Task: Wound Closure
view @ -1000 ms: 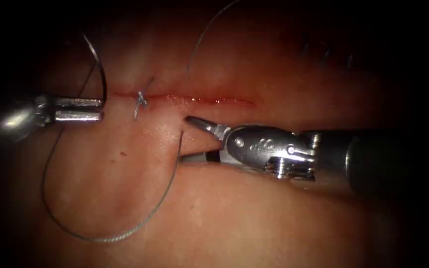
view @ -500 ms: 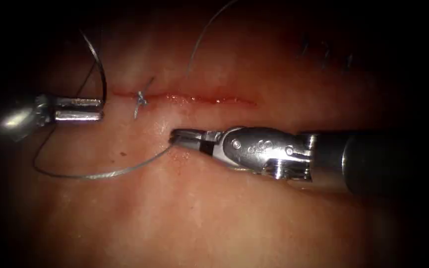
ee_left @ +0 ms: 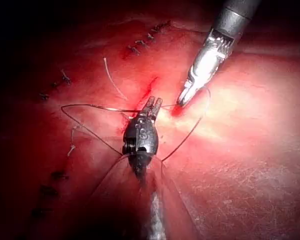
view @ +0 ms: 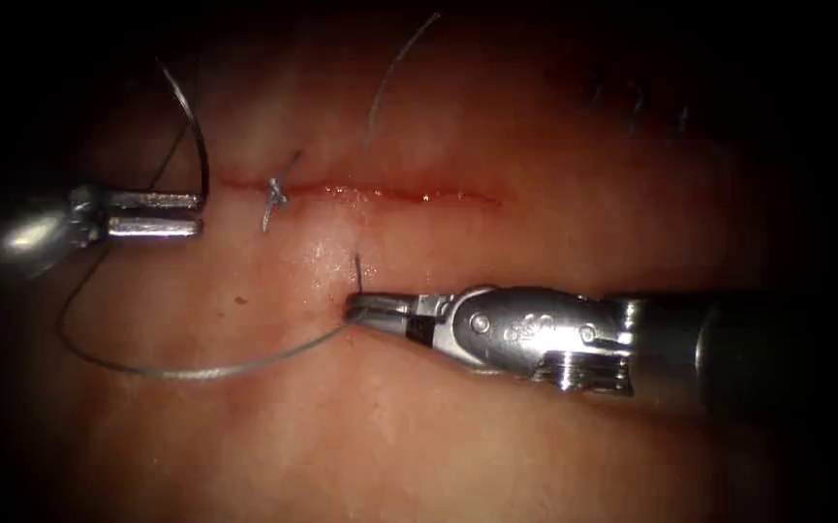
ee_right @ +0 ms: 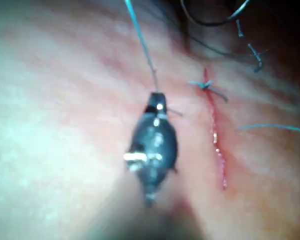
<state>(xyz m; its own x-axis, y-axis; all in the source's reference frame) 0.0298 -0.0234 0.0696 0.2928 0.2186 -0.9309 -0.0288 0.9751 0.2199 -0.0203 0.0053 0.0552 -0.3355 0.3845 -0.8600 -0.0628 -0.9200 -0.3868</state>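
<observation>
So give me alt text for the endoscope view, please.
The right pincer, shut on the thread below the cut, lies on the tissue. The left pincer holds the curved needle near one end, clear of the tissue. One knot sits on the cut.

cut [view: 360, 193] runs across tissue [view: 496, 426] | knot [view: 276, 195] on the cut near its left end | left tool [view: 152, 213] just left of the cut's left end | right tool [view: 365, 308] in front of the cut, below its middle | thread [view: 196, 371] arcs in front of the cut between both tools
</observation>
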